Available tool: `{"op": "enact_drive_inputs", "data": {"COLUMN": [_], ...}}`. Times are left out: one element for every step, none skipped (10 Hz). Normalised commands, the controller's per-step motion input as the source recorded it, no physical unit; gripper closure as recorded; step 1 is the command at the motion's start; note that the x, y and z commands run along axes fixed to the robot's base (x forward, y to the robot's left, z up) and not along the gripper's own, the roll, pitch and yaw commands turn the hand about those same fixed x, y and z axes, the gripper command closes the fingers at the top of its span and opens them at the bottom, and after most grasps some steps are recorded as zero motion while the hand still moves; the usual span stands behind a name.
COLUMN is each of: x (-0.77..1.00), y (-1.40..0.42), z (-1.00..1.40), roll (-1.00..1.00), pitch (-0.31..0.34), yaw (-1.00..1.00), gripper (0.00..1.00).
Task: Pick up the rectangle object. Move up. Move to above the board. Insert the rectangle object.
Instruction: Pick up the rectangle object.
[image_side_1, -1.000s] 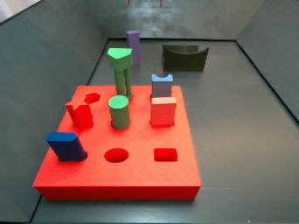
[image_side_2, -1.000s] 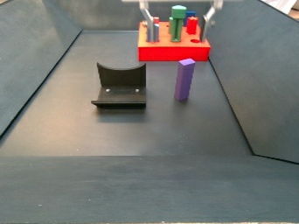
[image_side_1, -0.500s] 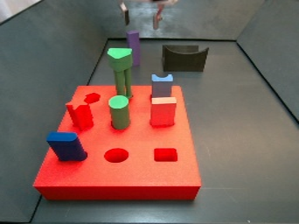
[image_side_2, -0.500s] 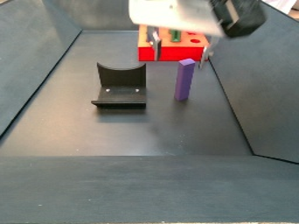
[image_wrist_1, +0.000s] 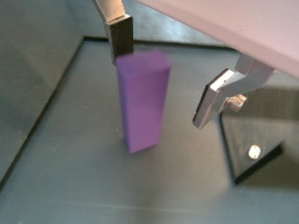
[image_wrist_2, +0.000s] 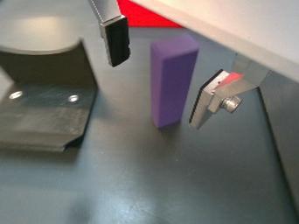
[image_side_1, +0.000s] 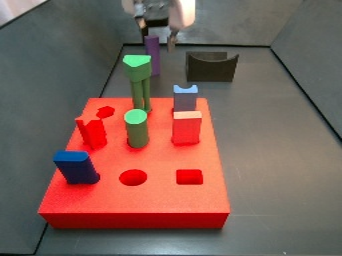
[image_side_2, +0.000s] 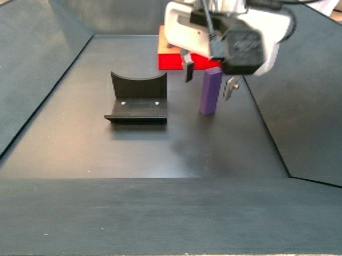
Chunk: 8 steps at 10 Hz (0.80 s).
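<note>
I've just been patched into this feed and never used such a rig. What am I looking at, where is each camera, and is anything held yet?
It is one robot arm ending in a two-finger gripper. Two pictures come from cameras on its wrist, looking down past the silver fingers. Two come from cameras fixed beside the floor. The gripper is over the rectangle object, a tall purple block standing upright on the grey floor. The fingers are on either side of it with gaps showing, so nothing is held. Nearby sits a dark grey U-shaped holder. The board is the red slab carrying green pegs and other blocks.
</note>
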Motion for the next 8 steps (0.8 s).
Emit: {"op": "enact_drive_inputs", "data": {"x": [-0.10, -0.19, -0.15, 0.00, -0.17, -0.20, 0.00, 0.00], "y": [-0.08, -0.01, 0.00, -0.02, 0.00, -0.05, 0.00, 0.00], "z": [-0.40, -0.37, -0.07, -0.06, -0.03, -0.06, 0.00, 0.00], "roll": [-0.14, -0.19, -0.06, 0.03, 0.00, -0.01, 0.00, 0.00], "pitch": [-0.296, -0.196, -0.109, -0.009, 0.000, 0.000, 0.000, 0.000], "yaw": [-0.94, -0.83, 0.14, 0.01, -0.91, -0.79, 0.00, 0.00], "gripper": [0.00, 0.00, 0.00, 0.00, 0.00, 0.00, 1.00, 1.00]}}
